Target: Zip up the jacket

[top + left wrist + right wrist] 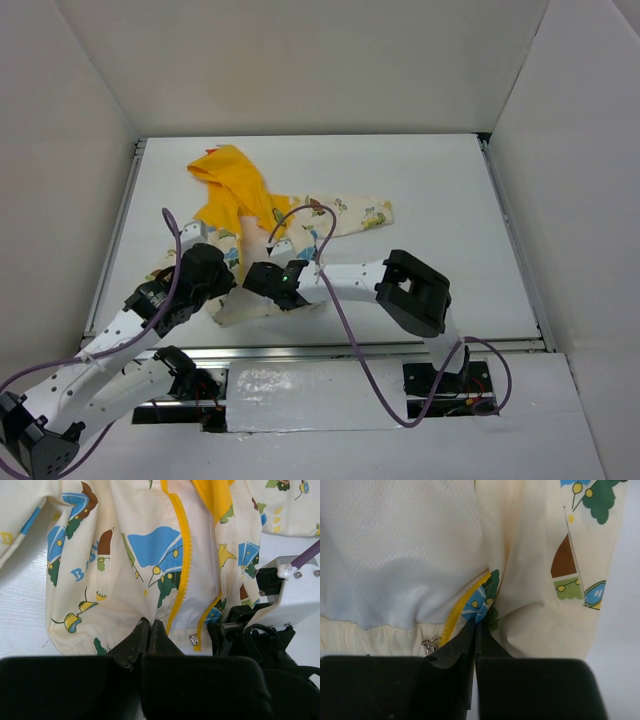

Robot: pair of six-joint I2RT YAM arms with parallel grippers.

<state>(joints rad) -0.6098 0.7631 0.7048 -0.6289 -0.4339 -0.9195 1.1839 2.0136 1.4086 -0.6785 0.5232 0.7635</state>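
Observation:
The jacket lies open on the white table, its yellow hood towards the far left and one sleeve out to the right. My left gripper is shut at the near hem, its tips closed on the cream fabric left of the yellow zipper tape. A small metal slider sits at the bottom of the other zipper tape. My right gripper is shut on a bunched fold of the hem beside the yellow tape, with the metal pull just to its left.
White walls enclose the table on three sides. A metal rail runs along the near edge in front of the arm bases. Purple cables loop over the arms and across the jacket's lower part.

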